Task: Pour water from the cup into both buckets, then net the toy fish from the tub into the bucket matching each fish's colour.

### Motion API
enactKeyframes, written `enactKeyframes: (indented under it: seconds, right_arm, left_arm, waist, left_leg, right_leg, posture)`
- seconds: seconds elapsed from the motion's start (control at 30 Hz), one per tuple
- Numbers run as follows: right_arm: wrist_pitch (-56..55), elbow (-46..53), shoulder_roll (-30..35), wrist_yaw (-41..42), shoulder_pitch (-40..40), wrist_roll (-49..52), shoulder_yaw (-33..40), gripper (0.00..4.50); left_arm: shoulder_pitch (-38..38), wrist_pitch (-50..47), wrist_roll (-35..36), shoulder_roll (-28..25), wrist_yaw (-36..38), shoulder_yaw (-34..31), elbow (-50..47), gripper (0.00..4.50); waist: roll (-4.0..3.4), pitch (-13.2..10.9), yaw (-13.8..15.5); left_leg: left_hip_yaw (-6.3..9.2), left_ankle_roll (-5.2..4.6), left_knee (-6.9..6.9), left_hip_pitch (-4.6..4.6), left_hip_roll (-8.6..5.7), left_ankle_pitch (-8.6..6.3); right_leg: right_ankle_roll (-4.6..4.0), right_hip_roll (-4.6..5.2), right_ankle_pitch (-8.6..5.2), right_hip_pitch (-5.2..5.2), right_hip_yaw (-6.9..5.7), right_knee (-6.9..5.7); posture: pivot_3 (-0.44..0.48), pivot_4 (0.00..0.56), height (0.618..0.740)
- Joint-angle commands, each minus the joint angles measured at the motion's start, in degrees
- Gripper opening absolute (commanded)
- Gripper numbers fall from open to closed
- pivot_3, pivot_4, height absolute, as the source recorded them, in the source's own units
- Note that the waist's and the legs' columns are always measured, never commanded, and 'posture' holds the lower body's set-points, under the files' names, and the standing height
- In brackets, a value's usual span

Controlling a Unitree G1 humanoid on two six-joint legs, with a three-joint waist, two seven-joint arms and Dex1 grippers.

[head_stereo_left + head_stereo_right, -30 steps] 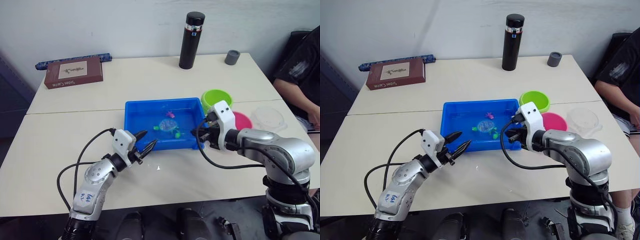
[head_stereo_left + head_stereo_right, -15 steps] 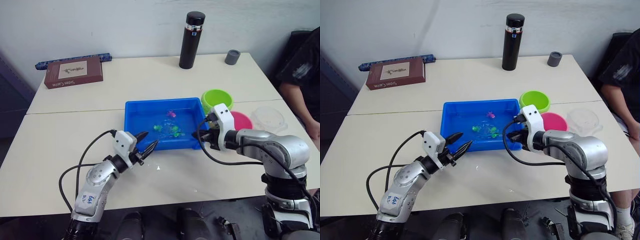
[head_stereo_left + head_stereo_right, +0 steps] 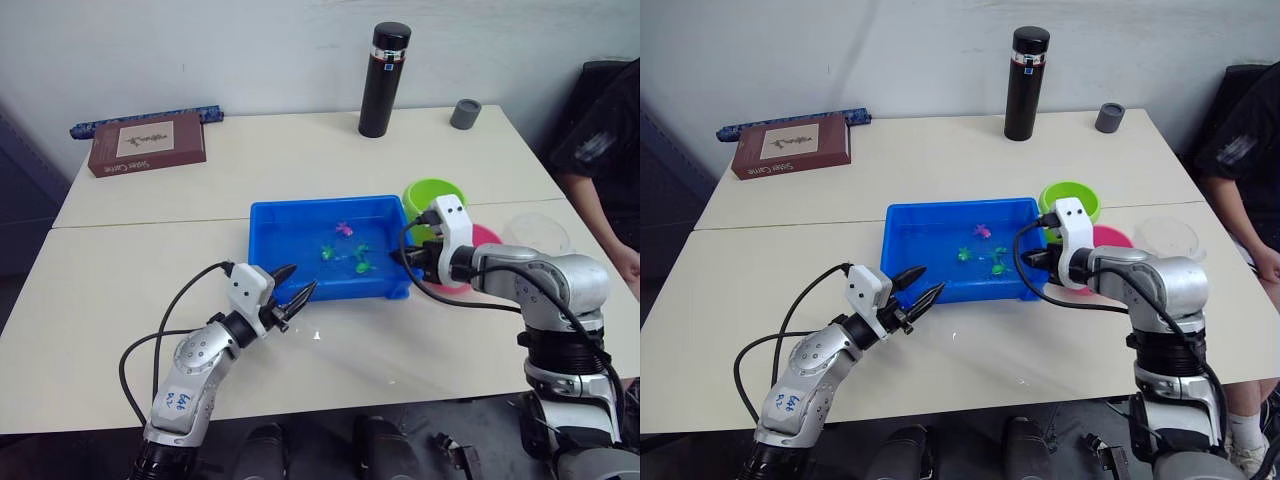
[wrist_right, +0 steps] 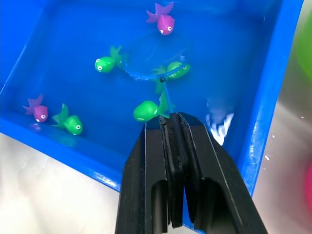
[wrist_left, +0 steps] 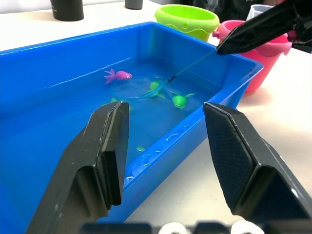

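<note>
The blue tub (image 3: 300,204) holds water with several green fish (image 4: 145,110) and pink fish (image 4: 164,21). My right gripper (image 4: 170,119) is shut on the thin blue handle of a net (image 4: 165,95) at the tub's right end (image 3: 408,257). The net's ring lies in the water among the green fish. Behind that gripper stand the lime green bucket (image 3: 432,195) and the pink bucket (image 3: 487,240), which it partly hides. The clear cup (image 3: 541,232) sits to the right of the pink bucket. My left gripper (image 3: 291,293) hovers open at the tub's front left corner, with nothing between its fingers (image 5: 109,146).
A tall black flask (image 3: 384,80) and a small grey cup (image 3: 464,114) stand at the back of the table. A brown box (image 3: 147,144) lies at the back left. A person in black (image 3: 605,140) sits at the right edge.
My right gripper has drawn back toward the buckets, pulling the net through the water; the fish have drifted right. The left gripper has stayed in place.
</note>
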State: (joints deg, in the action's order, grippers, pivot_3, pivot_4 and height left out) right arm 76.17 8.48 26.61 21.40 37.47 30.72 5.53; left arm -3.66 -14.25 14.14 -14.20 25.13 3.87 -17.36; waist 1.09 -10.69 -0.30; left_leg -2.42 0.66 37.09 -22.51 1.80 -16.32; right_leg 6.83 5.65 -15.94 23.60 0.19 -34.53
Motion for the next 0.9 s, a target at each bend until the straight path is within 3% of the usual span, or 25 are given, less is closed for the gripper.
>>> enactKeyframes:
  seconds: [0.03, 0.5, 0.9]
  right_arm:
    - [-2.09, -0.18, -0.26, 0.02, 1.73, -0.70, -0.18, 0.00]
    - [-6.91, -1.03, -2.07, -0.66, 3.77, -2.95, -0.31, 0.00]
    - [-2.49, 13.83, -0.08, -0.99, -0.09, -0.49, 1.59, 0.00]
  left_arm:
    - [0.36, 1.29, -0.19, 0.28, -0.20, 0.28, -2.10, 2.67]
    - [0.44, 1.32, -0.28, 0.45, -0.33, 0.51, -2.19, 2.67]
    - [-0.60, 1.33, -0.06, 0.33, 0.34, 0.79, -1.23, 2.67]
  waist:
    - [0.00, 0.00, -0.01]
    - [0.00, 0.00, -0.01]
    - [-0.01, 0.00, 0.06]
  left_leg:
    - [0.00, 0.00, 0.00, 0.00, 0.00, 0.00]
    - [0.00, 0.00, -0.01, -0.03, 0.01, -0.01]
    - [0.04, 0.01, -0.02, -0.17, 0.02, -0.01]
  right_leg:
    - [0.00, 0.00, 0.00, 0.00, 0.00, 0.00]
    - [0.01, 0.00, 0.00, 0.02, -0.01, 0.02]
    - [0.01, 0.05, 0.00, 0.13, -0.03, 0.05]
  posture:
    - [0.000, 0.150, 0.740]
    - [0.000, 0.150, 0.740]
    - [0.000, 0.150, 0.740]
